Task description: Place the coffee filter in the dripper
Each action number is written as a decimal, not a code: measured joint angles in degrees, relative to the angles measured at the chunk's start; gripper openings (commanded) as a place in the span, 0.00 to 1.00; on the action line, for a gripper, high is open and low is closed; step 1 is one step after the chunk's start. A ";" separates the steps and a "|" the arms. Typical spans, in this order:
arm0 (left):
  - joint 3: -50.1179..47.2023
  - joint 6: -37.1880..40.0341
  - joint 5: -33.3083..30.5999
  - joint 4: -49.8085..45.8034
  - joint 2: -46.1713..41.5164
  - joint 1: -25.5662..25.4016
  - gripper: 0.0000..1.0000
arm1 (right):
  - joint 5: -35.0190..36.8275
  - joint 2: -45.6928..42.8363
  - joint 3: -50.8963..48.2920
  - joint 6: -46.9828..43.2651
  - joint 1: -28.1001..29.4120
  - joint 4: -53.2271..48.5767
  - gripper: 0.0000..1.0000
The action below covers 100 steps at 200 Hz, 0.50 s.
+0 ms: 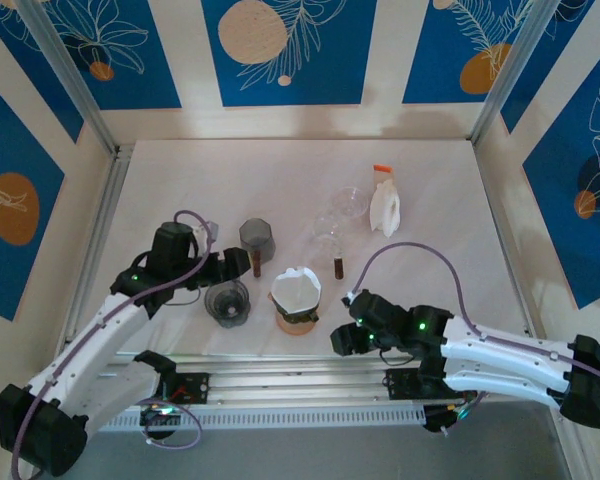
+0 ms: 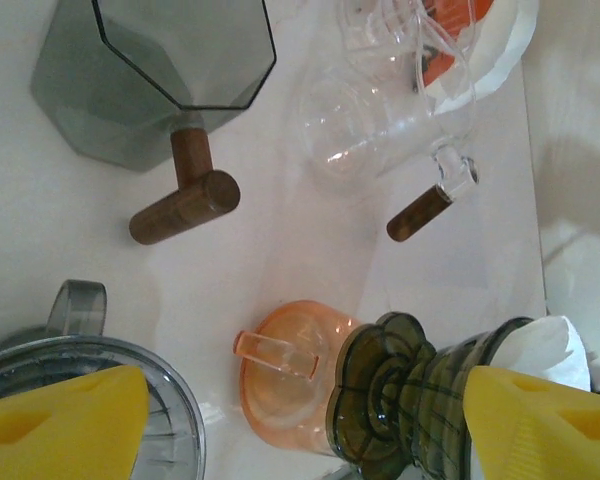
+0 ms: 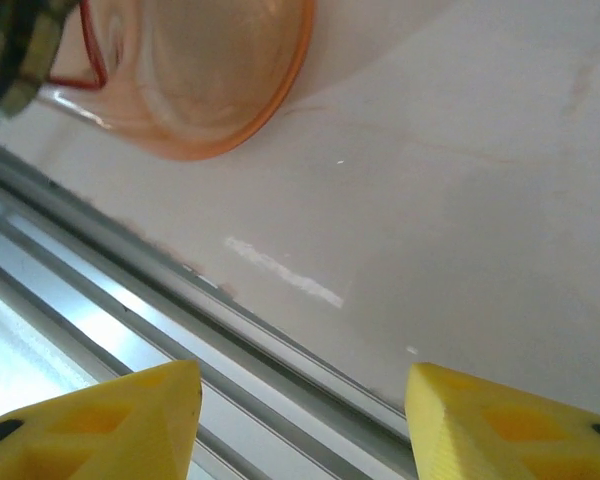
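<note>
The white paper coffee filter (image 1: 296, 288) sits inside the dark green striped dripper (image 1: 297, 316), which stands on an orange cup (image 1: 296, 326) near the table's front. In the left wrist view the dripper (image 2: 420, 395) lies on the right with the filter (image 2: 546, 345) poking from its mouth, and the orange cup (image 2: 285, 375) is beside it. My left gripper (image 1: 242, 268) (image 2: 305, 440) is open to the left of the dripper, holding nothing. My right gripper (image 1: 338, 340) (image 3: 305, 420) is open and empty, low at the table's front edge, right of the cup (image 3: 200, 70).
A grey pitcher (image 1: 228, 302) (image 2: 80, 375) stands under my left gripper. Behind are a grey pitcher with a wooden handle (image 1: 257, 240) (image 2: 170, 80), a clear glass pitcher (image 1: 332, 232) (image 2: 380, 120) and a pack of white paper filters. An aluminium rail (image 3: 130, 300) edges the table front.
</note>
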 measured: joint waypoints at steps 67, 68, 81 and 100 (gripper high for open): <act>-2.89 -3.28 2.05 9.11 6.34 4.70 0.75 | -3.61 10.51 -2.27 -1.51 0.22 16.52 0.44; -2.91 -3.28 2.05 9.22 6.40 4.70 0.75 | -3.61 10.56 -2.29 -1.55 0.22 16.68 0.44; -2.91 -3.39 2.23 11.43 8.13 4.92 0.73 | -4.09 11.52 -2.51 -1.62 0.00 18.38 0.44; -2.10 -2.64 2.08 13.18 12.37 4.98 0.74 | -4.24 12.04 -2.67 -1.81 -0.24 20.15 0.44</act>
